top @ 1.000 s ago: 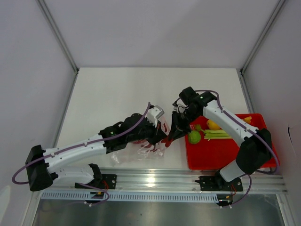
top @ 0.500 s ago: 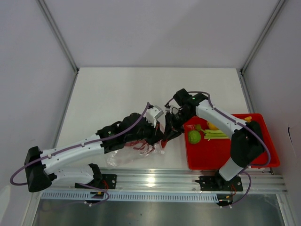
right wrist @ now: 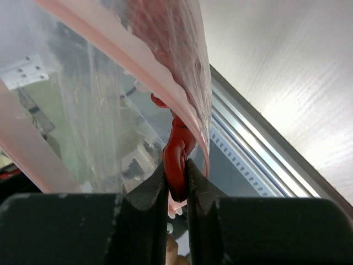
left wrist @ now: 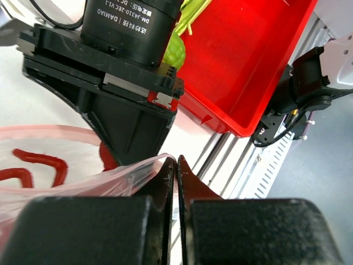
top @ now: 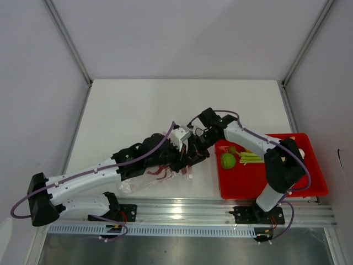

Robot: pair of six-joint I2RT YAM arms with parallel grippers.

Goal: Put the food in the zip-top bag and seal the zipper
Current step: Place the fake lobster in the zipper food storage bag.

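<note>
Shifted left, right pincer grips red pepper; left pincer pinches zip-top bag edge.

Crumpled clear zip-top bag, red piece at its mouth; green fruit apart.

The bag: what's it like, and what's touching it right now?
The bag is clear, crinkly plastic with red peppers inside and a pink strip along its mouth. It lies partly on the table between the two arms. The left gripper is shut on its edge. The right gripper pinches a red piece at the mouth.
</note>
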